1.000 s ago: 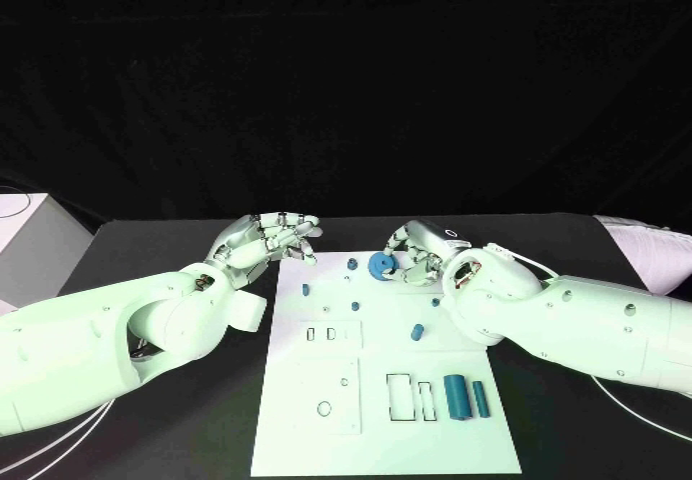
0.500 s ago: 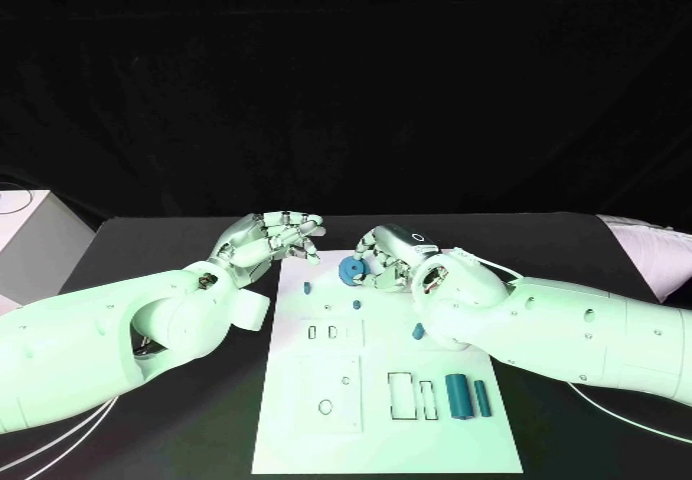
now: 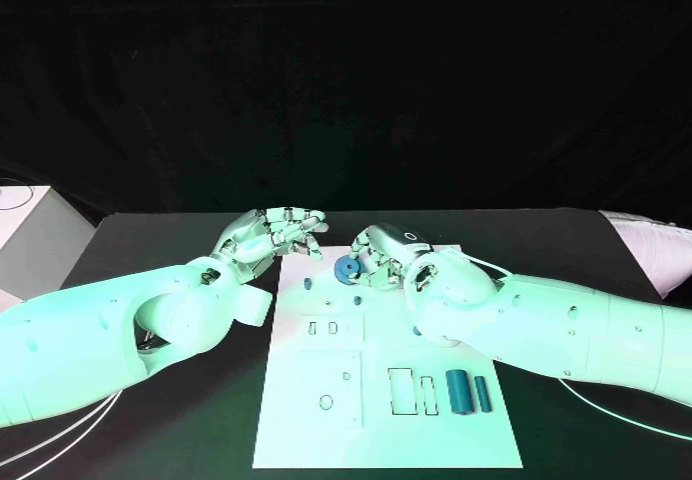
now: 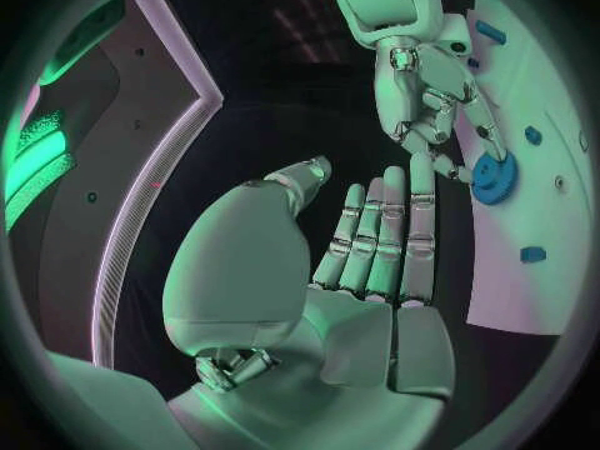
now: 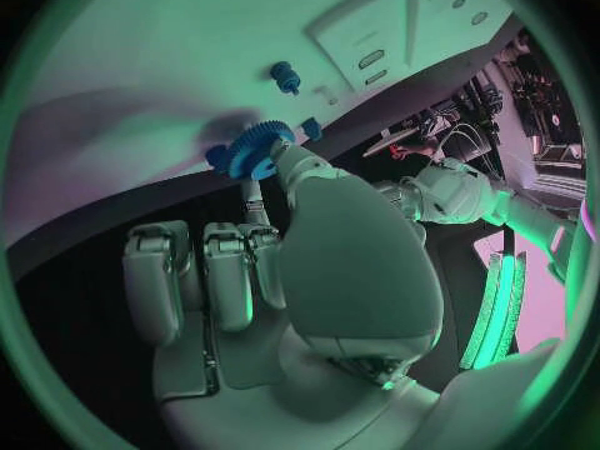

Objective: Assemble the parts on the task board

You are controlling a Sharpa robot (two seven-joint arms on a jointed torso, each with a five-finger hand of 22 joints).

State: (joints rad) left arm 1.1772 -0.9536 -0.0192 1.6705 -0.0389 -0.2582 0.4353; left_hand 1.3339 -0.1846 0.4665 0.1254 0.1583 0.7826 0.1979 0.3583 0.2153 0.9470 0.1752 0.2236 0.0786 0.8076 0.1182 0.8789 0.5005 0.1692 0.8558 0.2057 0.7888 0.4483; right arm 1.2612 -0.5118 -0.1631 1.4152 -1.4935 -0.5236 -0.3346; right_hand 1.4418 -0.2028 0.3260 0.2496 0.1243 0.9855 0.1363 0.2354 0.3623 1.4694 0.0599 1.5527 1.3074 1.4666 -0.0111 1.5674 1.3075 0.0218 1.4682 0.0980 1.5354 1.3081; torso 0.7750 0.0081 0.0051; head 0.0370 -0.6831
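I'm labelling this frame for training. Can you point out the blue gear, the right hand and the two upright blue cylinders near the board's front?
blue gear (image 3: pixel 346 268), head view, toothed face.
right hand (image 3: pixel 382 256), head view, middle of hand.
blue cylinders (image 3: pixel 457 393), head view, larger cylinder's body.

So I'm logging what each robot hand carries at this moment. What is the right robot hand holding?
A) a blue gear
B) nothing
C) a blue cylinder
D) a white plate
A: the right robot hand pinches the toothed blue gear in its fingertips over the far end of the task board; the right wrist view shows its teeth plainly.
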